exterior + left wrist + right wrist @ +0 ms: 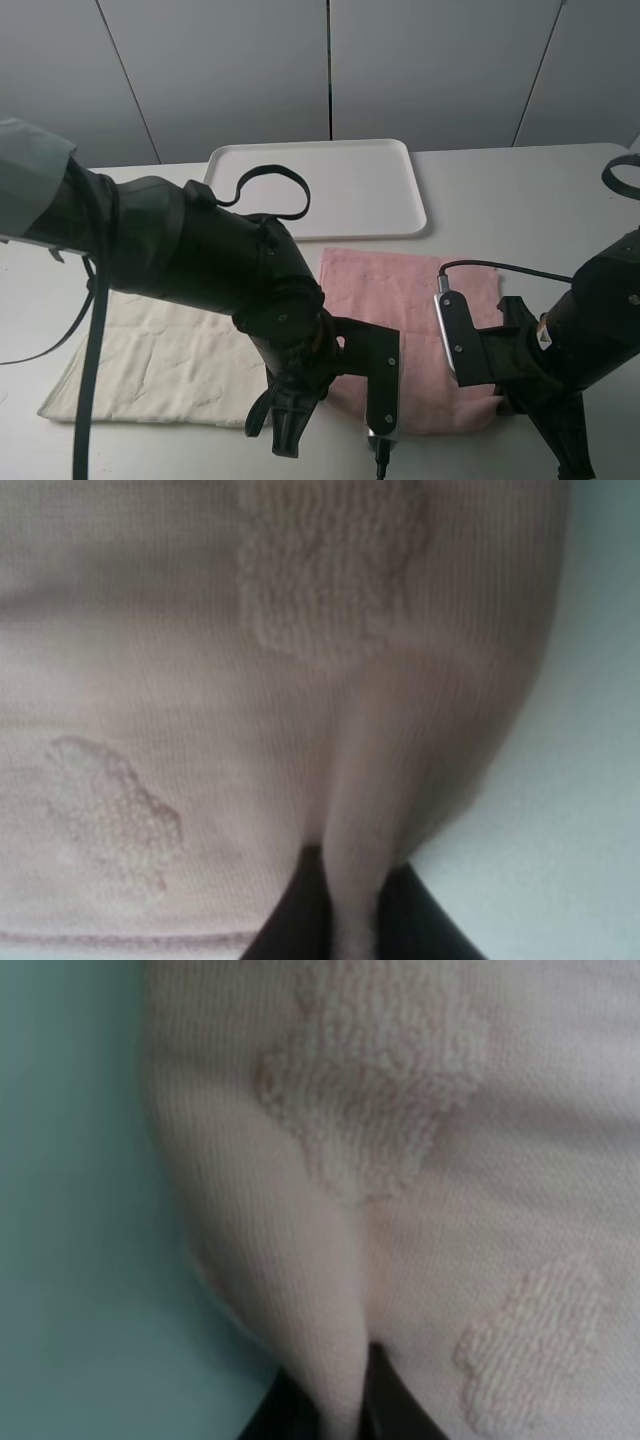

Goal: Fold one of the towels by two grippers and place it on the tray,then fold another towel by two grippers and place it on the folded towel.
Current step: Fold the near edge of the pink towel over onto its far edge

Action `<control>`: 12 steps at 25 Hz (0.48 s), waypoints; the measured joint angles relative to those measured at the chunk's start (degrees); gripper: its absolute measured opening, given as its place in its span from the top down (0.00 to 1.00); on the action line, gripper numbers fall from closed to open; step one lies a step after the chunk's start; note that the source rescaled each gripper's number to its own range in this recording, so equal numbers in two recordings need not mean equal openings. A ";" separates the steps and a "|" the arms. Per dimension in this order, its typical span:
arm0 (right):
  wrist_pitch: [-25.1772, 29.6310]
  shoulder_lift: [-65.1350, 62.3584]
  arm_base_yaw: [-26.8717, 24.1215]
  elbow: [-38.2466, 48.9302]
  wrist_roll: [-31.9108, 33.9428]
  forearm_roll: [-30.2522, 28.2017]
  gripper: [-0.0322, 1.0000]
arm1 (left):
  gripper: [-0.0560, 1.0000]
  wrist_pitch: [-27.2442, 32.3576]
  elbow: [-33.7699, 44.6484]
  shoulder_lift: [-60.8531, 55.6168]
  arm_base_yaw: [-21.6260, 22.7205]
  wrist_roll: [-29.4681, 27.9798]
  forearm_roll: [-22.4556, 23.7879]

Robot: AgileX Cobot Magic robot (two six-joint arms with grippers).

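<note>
The cream towel (150, 360) lay flat on the bench (520, 200), waiting. My left pincer (350, 920) pinched a fold of the pink towel (400, 290) at its near edge, and my right pincer (345, 1400) did likewise, ready for folding toward the tray (330, 190) behind.

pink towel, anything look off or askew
Nothing is damaged or spilled. The pink towel lies flat on the table. The left gripper and right gripper each pinch a ridge of its cloth near a front corner. The cream towel beside it looks wrinkled and slightly skewed.
</note>
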 joint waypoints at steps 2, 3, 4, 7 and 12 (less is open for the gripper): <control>-0.10 0.00 0.00 0.00 0.00 0.64 0.95 | 0.93 0.00 0.00 0.00 0.00 0.00 0.00; -0.10 0.00 0.00 0.00 0.00 1.40 0.95 | 0.93 0.00 0.00 0.00 0.00 0.00 0.00; -0.10 0.00 0.00 0.00 0.13 2.33 0.95 | 0.93 0.00 0.00 0.00 0.00 0.00 0.00; -0.22 0.00 0.00 0.00 0.73 5.30 0.95 | 0.93 0.10 0.00 -0.33 0.00 0.00 -0.16; -0.43 0.00 0.00 0.00 4.06 7.92 0.95 | 0.94 1.21 0.46 -1.84 0.00 -1.93 -0.94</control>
